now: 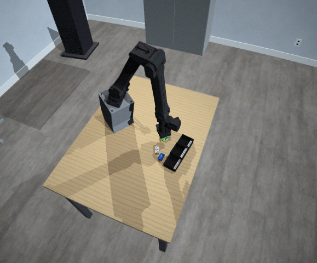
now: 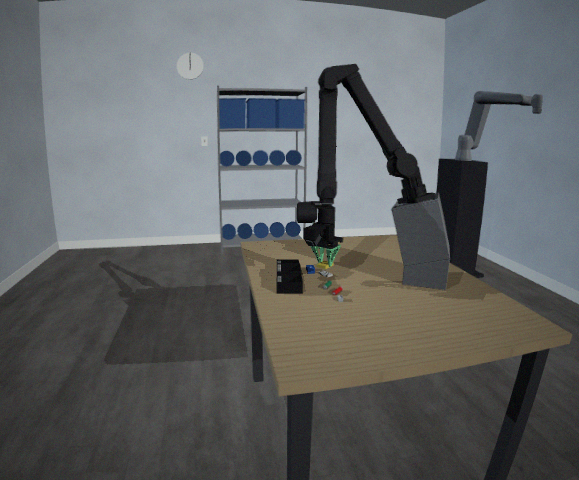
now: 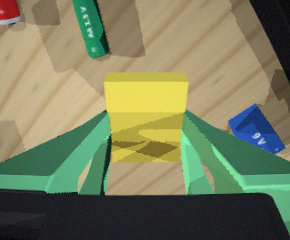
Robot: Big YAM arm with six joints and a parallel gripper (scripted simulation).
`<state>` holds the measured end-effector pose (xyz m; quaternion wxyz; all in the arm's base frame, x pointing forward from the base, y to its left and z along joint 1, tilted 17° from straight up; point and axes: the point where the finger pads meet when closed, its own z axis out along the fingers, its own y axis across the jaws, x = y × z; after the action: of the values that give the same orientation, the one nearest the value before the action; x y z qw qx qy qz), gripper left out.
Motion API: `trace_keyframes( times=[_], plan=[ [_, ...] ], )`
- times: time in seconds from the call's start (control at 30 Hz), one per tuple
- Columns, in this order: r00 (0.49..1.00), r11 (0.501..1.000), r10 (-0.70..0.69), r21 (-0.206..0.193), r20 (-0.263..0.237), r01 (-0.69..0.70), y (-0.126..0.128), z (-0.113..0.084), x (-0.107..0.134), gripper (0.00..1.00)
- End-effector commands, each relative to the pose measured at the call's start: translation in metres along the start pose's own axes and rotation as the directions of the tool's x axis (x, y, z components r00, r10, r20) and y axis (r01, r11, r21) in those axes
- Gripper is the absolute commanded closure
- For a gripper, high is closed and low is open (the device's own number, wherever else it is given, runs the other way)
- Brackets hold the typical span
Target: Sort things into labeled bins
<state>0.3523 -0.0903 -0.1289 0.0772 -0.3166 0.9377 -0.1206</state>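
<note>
My gripper [image 1: 163,138] [image 2: 325,264] [image 3: 146,119] is shut on a yellow block [image 2: 322,265] [image 3: 146,96], held above the table. A blue 9V battery [image 1: 161,156] [image 2: 310,269] [image 3: 257,131] lies between the gripper and the bins. A white dotted piece, like a domino or die [image 1: 156,149] [image 2: 326,273], lies nearby. A green AA battery [image 2: 327,284] [image 3: 91,30] and a red cylinder [image 2: 337,290] [image 3: 6,10] lie on the table. A small grey-white thing [image 2: 340,298] lies beside the red one. Three black bins [image 1: 170,164] [image 2: 290,279] [image 3: 287,35] stand in a row; their labels are unreadable here.
The wooden table [image 1: 90,175] [image 2: 408,330] carries the arm's grey base block [image 1: 119,113] [image 2: 421,242]. The bins stand near one long table edge, close to the loose things.
</note>
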Motion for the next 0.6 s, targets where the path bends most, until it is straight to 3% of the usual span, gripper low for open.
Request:
trace_keyframes(
  times=[0.0,0.47,0.57],
  plan=[
    [1.0,1.0,0.011,0.023,0.02,-0.012,-0.01,-0.012,-0.01,0.66],
    [1.0,1.0,0.004,0.015,0.014,-0.004,-0.007,-0.007,-0.006,0.66],
    [1.0,1.0,0.003,0.014,0.014,-0.003,-0.003,-0.019,-0.008,0.66]
  ],
)
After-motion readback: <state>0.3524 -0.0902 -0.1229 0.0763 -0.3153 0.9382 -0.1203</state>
